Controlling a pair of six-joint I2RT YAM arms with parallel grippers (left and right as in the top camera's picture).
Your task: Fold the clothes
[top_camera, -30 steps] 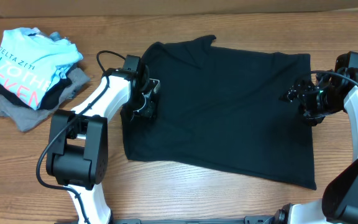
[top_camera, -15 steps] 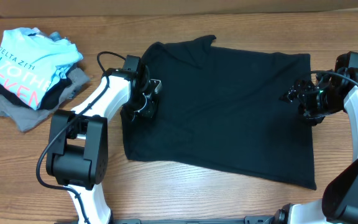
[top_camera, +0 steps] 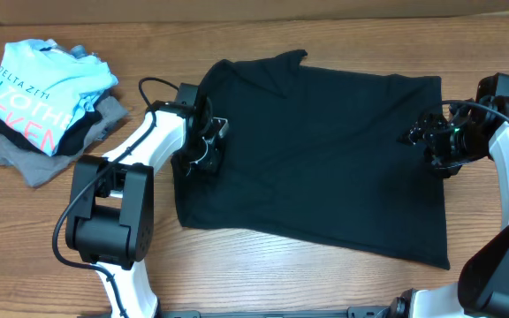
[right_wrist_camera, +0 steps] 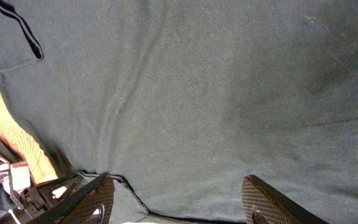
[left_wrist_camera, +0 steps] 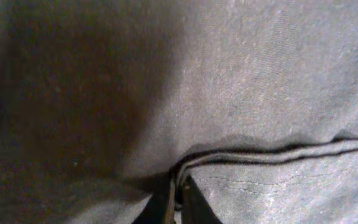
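I am looking down on a wooden table (top_camera: pixel 281 287) whose light brown grain is running left to right. A black T-shirt (top_camera: pixel 325 150) is lying spread out flat across its middle, with bare wood showing on every side of it. Well apart from it, at the far left corner, a grey garment (top_camera: pixel 34 166) is resting directly on the wood, bearing a dark piece (top_camera: pixel 7 132) and a folded light blue T-shirt (top_camera: pixel 42 84) on top.

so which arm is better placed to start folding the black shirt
Left, probably: the left gripper is shut on the shoulder end of the black T-shirt, while the right gripper hangs open over the opposite edge, gripping nothing.
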